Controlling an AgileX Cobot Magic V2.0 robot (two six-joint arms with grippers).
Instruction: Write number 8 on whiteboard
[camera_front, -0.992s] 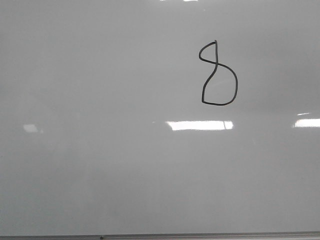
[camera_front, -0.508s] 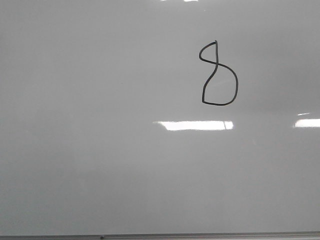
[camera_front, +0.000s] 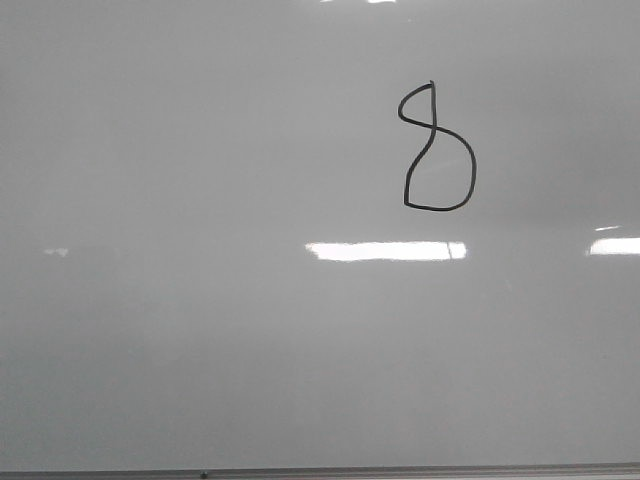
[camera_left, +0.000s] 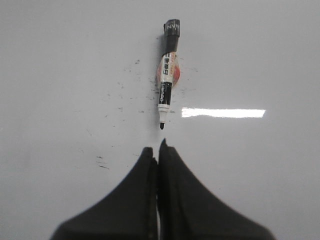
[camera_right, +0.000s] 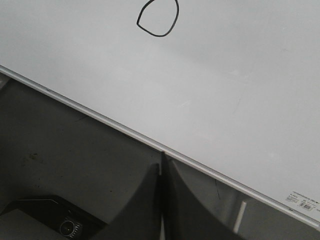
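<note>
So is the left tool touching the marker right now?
Apart. The left wrist view shows bare whiteboard between the shut left tool and the marker tip.

A thin black hand-drawn marker number 8 (camera_front: 437, 150) stands on the large glossy pale grey-white whiteboard (camera_front: 200, 330), in its upper right part in the front view. Its upper loop is small and narrow; its lower loop is larger, rounded on the right, with a nearly flat base. The outline is closed. A thin grey frame edges the board's bottom.
</note>
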